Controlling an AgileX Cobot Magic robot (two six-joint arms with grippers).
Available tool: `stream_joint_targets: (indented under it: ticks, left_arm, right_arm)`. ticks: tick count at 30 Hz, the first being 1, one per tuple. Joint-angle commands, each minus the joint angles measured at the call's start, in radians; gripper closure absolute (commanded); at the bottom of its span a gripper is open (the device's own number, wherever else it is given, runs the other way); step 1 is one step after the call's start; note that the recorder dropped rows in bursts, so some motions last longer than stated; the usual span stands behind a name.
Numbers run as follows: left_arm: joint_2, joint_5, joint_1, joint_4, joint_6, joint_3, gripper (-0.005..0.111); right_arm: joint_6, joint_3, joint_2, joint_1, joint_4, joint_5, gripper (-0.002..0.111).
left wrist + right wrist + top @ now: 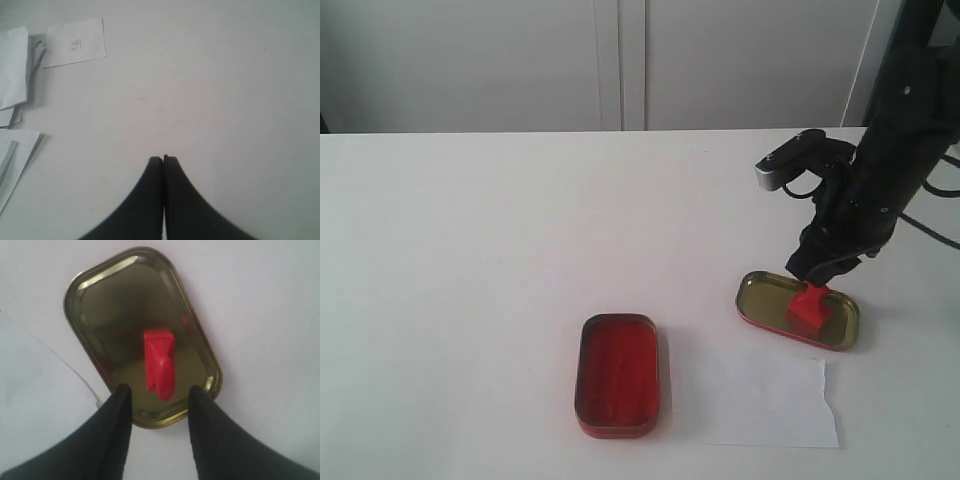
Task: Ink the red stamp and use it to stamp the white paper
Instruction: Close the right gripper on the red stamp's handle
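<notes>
Directly above a gold-lined tin lid [125,285] on a white desk [470,250] hangs the right end effector [160,390], its two black fingers apart, one on either side of the red stamp [160,365], with a gap showing at each side. The stamp rests inside the lid. The white paper [770,400] lies just beside the lid, nearer the exterior camera, next to an oblong tin of red ink [616,430]. The left end effector [163,160] is pressed together over the desk, with loose sheets [75,42] nearby.

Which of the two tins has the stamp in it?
The gold-lined tin lid, under the right gripper: the red stamp sits in it. The red ink tin holds only ink.
</notes>
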Motion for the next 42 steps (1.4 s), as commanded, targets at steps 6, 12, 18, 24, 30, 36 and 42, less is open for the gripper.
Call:
stream_joint_targets:
  ticks: [6,12,18,24,30,36,42]
  left_arm:
    - [-0.005,-0.001,-0.003,-0.005,-0.009,0.005,0.107]
    - [-0.005,-0.001,-0.003,-0.005,-0.009,0.005,0.107]
    - [-0.005,-0.001,-0.003,-0.005,-0.009,0.005,0.107]
    - [-0.005,-0.001,-0.003,-0.005,-0.009,0.005,0.107]
    - [-0.005,-0.001,-0.003,-0.005,-0.009,0.005,0.107]
    - [-0.005,-0.001,-0.003,-0.005,-0.009,0.005,0.107]
    - [-0.005,-0.001,-0.003,-0.005,-0.009,0.005,0.107]
  right_arm:
    - [0.004,-0.007,0.077,0.002,-0.01,-0.038,0.071]
    - [0.004,-0.007,0.111,0.002,-0.01,-0.053,0.071]
    - [0.004,-0.007,0.137,0.002,-0.01,-0.063,0.072]
    - [0.004,-0.007,0.143,0.002,-0.012,-0.068,0.073]
    - [0.004,-0.007,0.143,0.002,-0.013,-0.073,0.085]
    - [0.007,-0.007,0.143,0.002,-0.057,-0.067,0.106]
    - [0.017,-0.007,0.143,0.0,-0.057,-0.067,0.108]
